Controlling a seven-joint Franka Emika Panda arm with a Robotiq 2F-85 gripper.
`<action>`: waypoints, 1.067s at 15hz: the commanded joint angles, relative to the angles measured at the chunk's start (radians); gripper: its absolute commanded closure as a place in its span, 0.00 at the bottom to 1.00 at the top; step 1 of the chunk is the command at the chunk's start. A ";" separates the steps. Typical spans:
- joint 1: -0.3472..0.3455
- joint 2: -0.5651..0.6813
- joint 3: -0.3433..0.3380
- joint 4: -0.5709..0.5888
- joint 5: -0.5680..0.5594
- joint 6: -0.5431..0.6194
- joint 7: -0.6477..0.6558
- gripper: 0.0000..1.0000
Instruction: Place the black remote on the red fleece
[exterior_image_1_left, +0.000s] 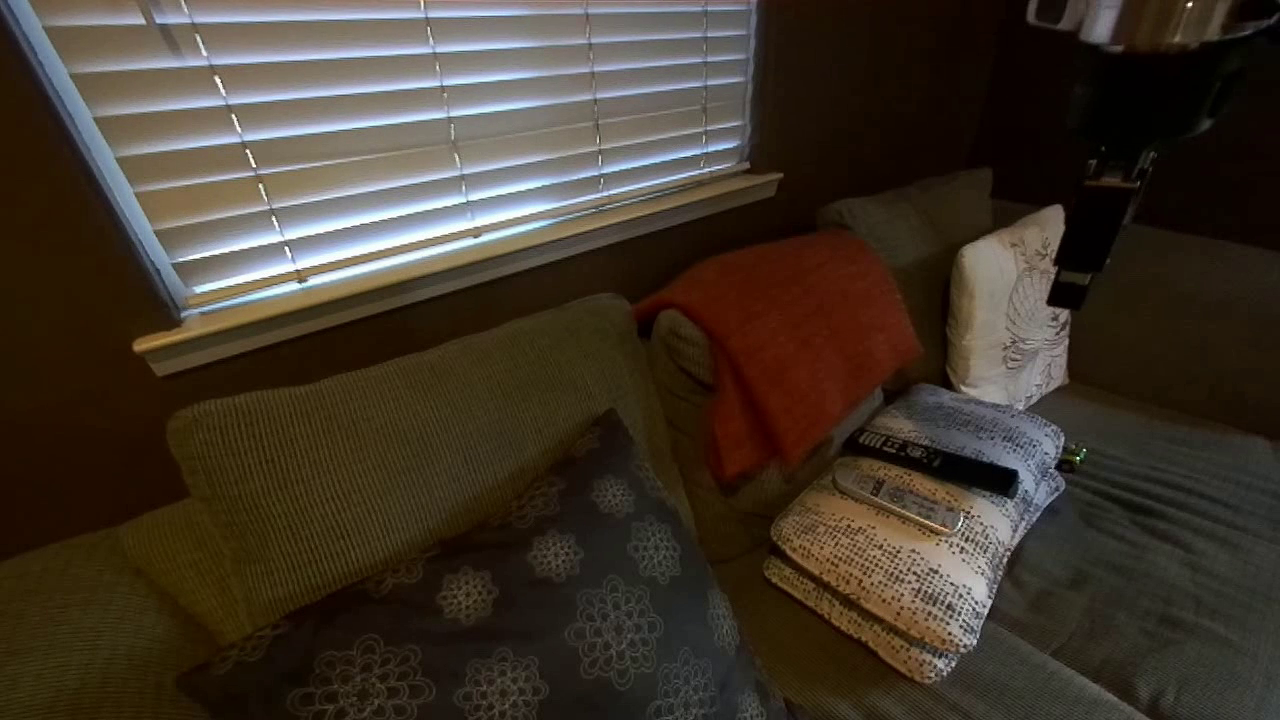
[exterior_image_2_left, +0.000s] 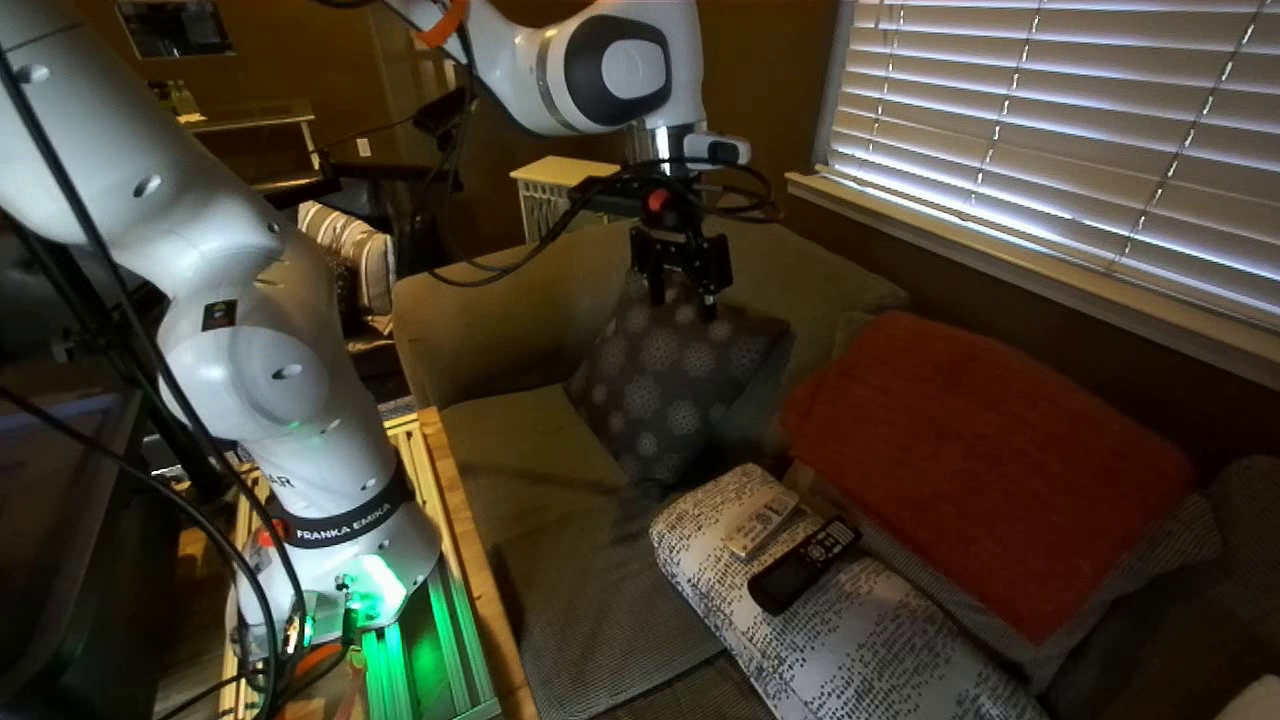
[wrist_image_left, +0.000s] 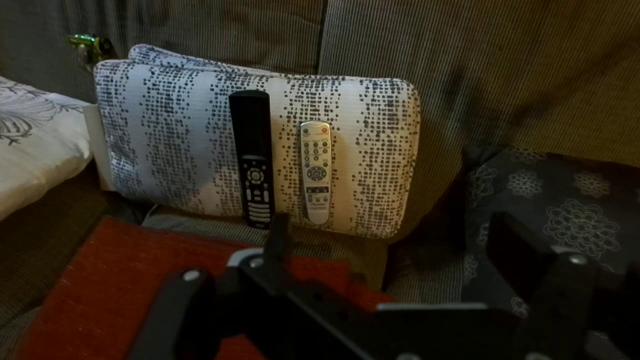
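The black remote (exterior_image_1_left: 940, 462) lies on top of the grey-and-white patterned cushions (exterior_image_1_left: 880, 580). It also shows in an exterior view (exterior_image_2_left: 803, 566) and in the wrist view (wrist_image_left: 255, 160). The red fleece (exterior_image_1_left: 810, 340) is draped over the sofa's back cushion beside them. It also shows in an exterior view (exterior_image_2_left: 980, 440) and at the lower left of the wrist view (wrist_image_left: 125, 280). My gripper (exterior_image_2_left: 683, 303) is high above the sofa, apart from the remote and the fleece. In the wrist view its fingers (wrist_image_left: 390, 227) are spread wide with nothing between them.
A silver remote (wrist_image_left: 316, 170) lies beside the black one on the cushion. A dark flowered cushion (exterior_image_1_left: 550, 600) and a white printed cushion (exterior_image_1_left: 1005, 310) stand on the sofa. A small shiny green object (exterior_image_1_left: 1072, 457) lies by the stack. The window sill (exterior_image_1_left: 480, 260) runs behind.
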 joint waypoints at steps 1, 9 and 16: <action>-0.006 0.156 -0.044 0.105 0.013 -0.023 -0.002 0.00; -0.027 0.397 -0.135 0.197 -0.032 0.135 -0.086 0.00; -0.067 0.563 -0.197 0.240 -0.017 0.313 -0.204 0.00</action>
